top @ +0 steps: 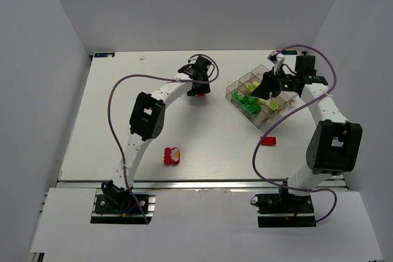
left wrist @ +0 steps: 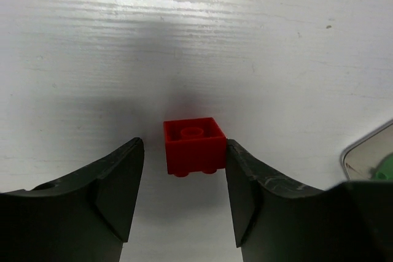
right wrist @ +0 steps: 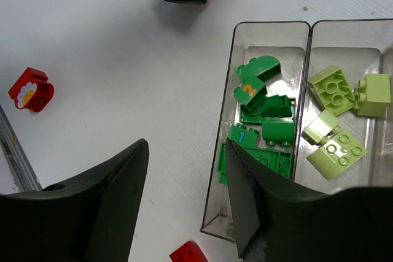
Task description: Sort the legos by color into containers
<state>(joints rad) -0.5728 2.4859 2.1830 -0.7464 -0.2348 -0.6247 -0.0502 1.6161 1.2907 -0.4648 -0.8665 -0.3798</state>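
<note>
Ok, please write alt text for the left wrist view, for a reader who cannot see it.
A small red lego brick sits on the white table between the open black fingers of the left gripper, close against one finger with a gap at the other. A corner of the clear tray shows at the right edge.

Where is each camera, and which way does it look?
Top camera: above, behind the arms, looking down at the table; both arms show.
Left wrist: above the left hand, facing down at a red brick between its fingers.
Right wrist: above the right hand, facing down at the tray; its fingers show.
Shared: top and right wrist both see the flower brick.
</note>
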